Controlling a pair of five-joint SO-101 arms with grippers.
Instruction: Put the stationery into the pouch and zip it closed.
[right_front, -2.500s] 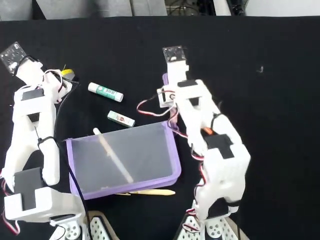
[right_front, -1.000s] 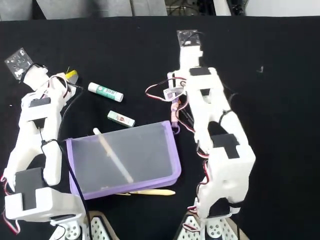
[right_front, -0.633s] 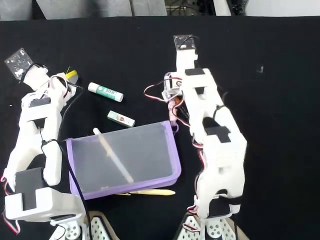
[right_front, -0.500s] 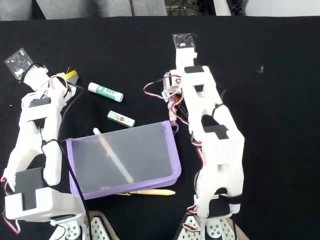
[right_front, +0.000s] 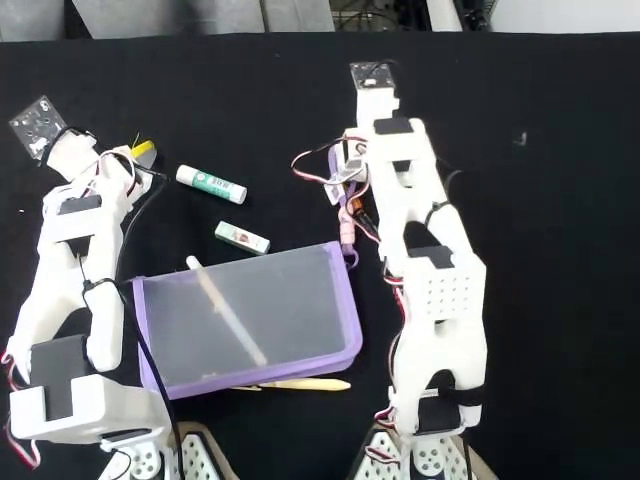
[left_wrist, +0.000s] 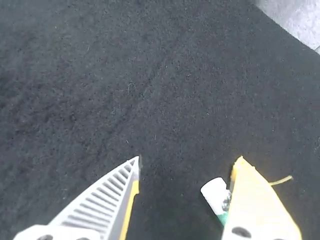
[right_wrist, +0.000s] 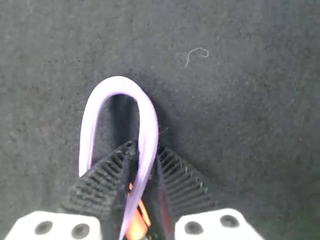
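Observation:
The clear pouch with purple trim (right_front: 245, 315) lies flat at the table's front centre, with a white pen (right_front: 226, 311) showing through it. A glue stick (right_front: 210, 183) and a small wrapped eraser (right_front: 242, 238) lie on the cloth behind it. My right gripper (right_wrist: 145, 147) is shut on the pouch's purple loop strap (right_wrist: 118, 86), just behind the pouch's far right corner (right_front: 347, 200). At the far left, my left gripper (left_wrist: 187, 161) stands open over bare cloth. The glue stick's white cap (left_wrist: 215, 192) lies beside one of its fingers (left_wrist: 252, 200).
A cream stick (right_front: 292, 384) lies against the pouch's front edge. The black cloth (right_front: 540, 200) has free room to the right and at the back. Both arm bases stand at the front edge.
The right arm has swung farther back and slightly right with the loop strap in its gripper. The left gripper shifted a little early on, then kept still. The pouch has not moved.

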